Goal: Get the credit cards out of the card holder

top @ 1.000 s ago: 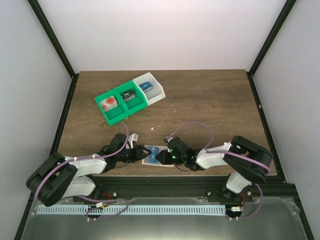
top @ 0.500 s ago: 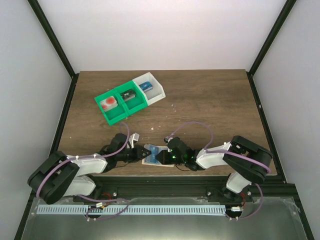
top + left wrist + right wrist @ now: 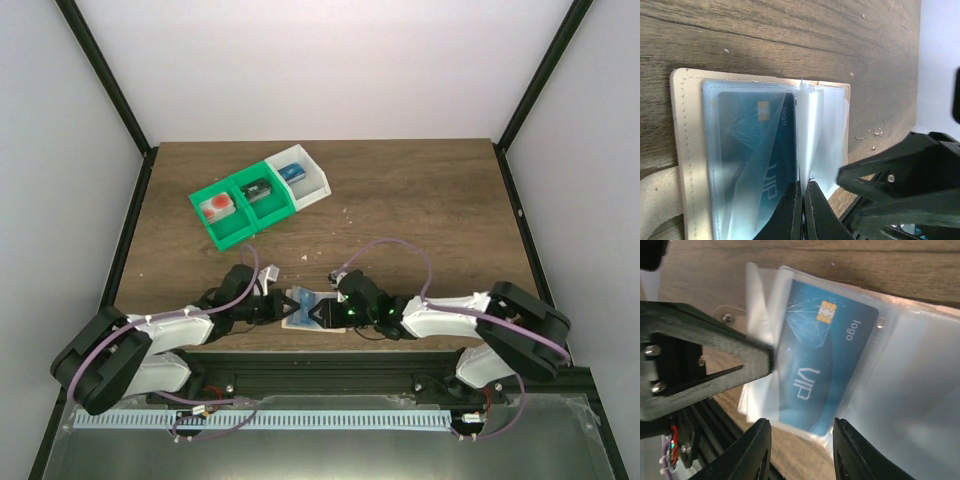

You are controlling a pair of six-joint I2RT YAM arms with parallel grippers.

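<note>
At table (image 3: pixel 420 200) edge, open card holder (image 3: pixel 303 308)

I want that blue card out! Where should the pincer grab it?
Pinch the blue card by its short end away from the chip, nearest the right pincer, coming from that side. It lies flat and thin, so squeeze top and bottom. The clear pocket seems to cover it.
</note>
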